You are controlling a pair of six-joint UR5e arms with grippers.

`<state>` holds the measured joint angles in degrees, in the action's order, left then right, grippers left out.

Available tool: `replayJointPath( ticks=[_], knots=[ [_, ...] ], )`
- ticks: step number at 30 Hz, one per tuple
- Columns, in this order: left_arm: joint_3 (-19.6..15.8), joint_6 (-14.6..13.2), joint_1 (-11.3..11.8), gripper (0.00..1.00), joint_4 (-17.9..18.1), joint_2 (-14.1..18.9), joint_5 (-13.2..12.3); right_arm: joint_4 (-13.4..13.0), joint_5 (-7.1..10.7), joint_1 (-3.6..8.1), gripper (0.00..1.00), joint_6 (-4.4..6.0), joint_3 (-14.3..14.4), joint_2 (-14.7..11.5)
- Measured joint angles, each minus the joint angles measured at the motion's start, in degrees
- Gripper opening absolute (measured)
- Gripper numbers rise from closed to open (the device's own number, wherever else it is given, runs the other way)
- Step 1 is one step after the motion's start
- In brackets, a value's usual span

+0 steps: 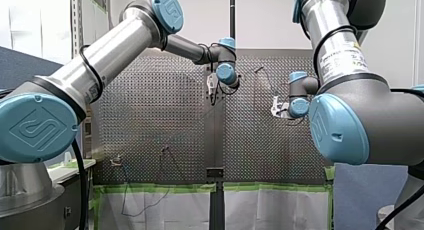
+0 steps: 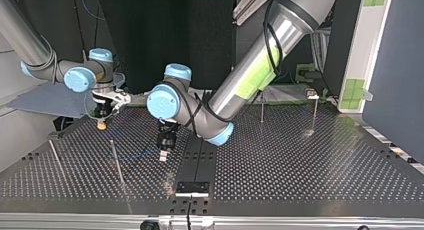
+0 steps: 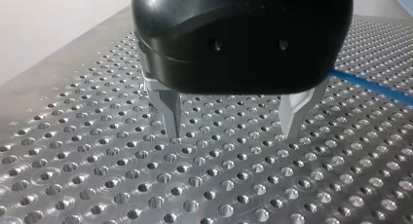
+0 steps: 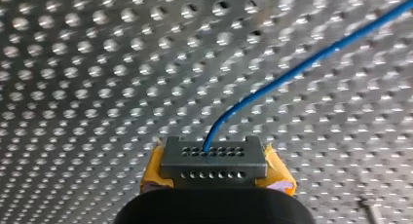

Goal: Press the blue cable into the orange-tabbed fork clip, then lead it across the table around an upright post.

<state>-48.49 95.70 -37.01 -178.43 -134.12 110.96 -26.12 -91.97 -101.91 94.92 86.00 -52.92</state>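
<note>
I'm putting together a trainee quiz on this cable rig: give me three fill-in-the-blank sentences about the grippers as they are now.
The jaws of my right gripper are shut on the grey connector block of the ___ cable.
The jaws of my left gripper stand ___, with nothing between them.
The pads on my right gripper are ___.
Missing words: blue; open; yellow.

Blue cable (image 4: pixel 302 63): thin, one end held at my right gripper (image 4: pixel 214 158) (between yellow pads (image 4: pixel 280 177)), curved there, then run straight over the table (image 4: pixel 73 87). Upright post (image 2: pixel 116 161): thin, metal, recorded standing free
</note>
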Motion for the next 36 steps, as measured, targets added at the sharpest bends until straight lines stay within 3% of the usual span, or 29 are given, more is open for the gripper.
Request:
replayJointPath(
  ticks=[11,22,36],
  knots=[
    [0.0,0.1,0.1,1.0,-0.5,0.0,0.6,-3.9,-0.25,0.79,0.0,0.13,1.5,4.1],
    [0.0,0.2,0.2,1.0,-0.7,0.0,1.3,-5.1,-0.27,1.08,0.0,-0.55,1.7,6.5],
    [0.0,0.2,0.1,1.0,-0.8,0.0,1.6,-7.3,-0.13,3.48,0.0,-1.52,3.0,9.1]
  ],
)
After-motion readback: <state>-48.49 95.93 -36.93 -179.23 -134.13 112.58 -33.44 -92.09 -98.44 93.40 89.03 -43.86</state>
